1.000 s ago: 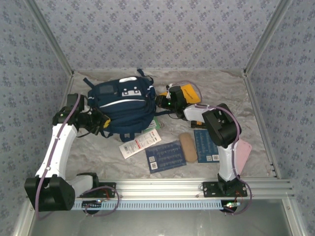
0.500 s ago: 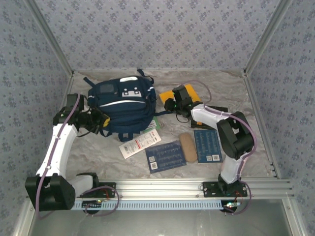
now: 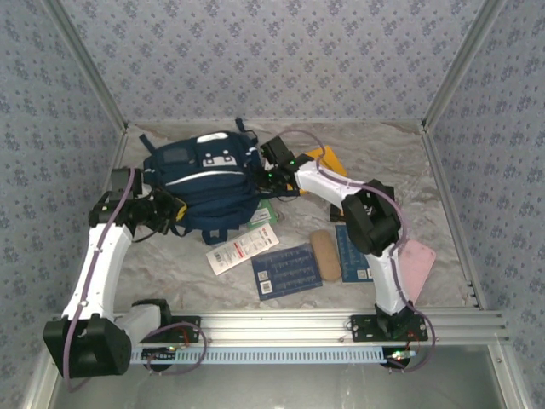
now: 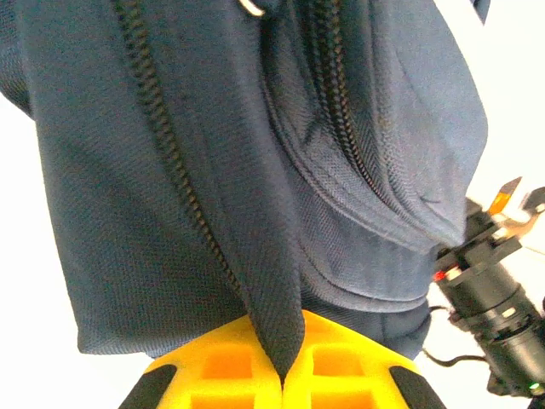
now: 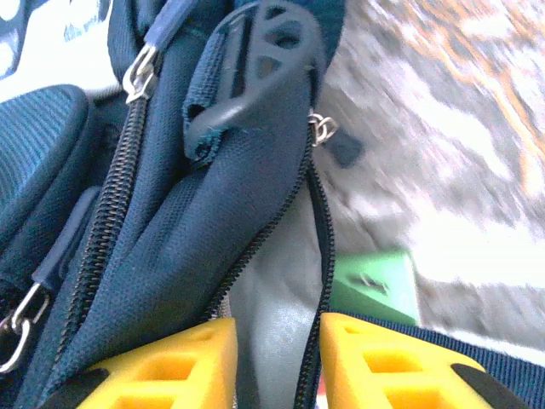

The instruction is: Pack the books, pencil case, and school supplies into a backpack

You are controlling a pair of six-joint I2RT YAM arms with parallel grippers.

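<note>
None of the loose items is inside the large navy-blue fabric backpack (image 3: 204, 183) yet; it lies at the back left of the marbled desk (image 3: 434, 196). On the left tool (image 4: 283, 349), the yellow fingers are pressed together on a fold of the bag's fabric beside a zip track. On the right tool (image 5: 274, 332), the fingers are apart, straddling one edge of a part-opened zip with grey lining showing in the gap. Lying outside are the small green flat pack (image 3: 265, 213) against the bag's near right edge, the white oblong packet with red print (image 3: 243, 249), a dark blue thin book with white print (image 3: 287, 270), the tan-brown oval soft pencil case (image 3: 324, 254) just beside it, a second dark blue book (image 3: 349, 260) partly under the right arm, and an orange book (image 3: 330, 162) behind that arm. Judged stage: the bag is being opened, and all packing remains.
</note>
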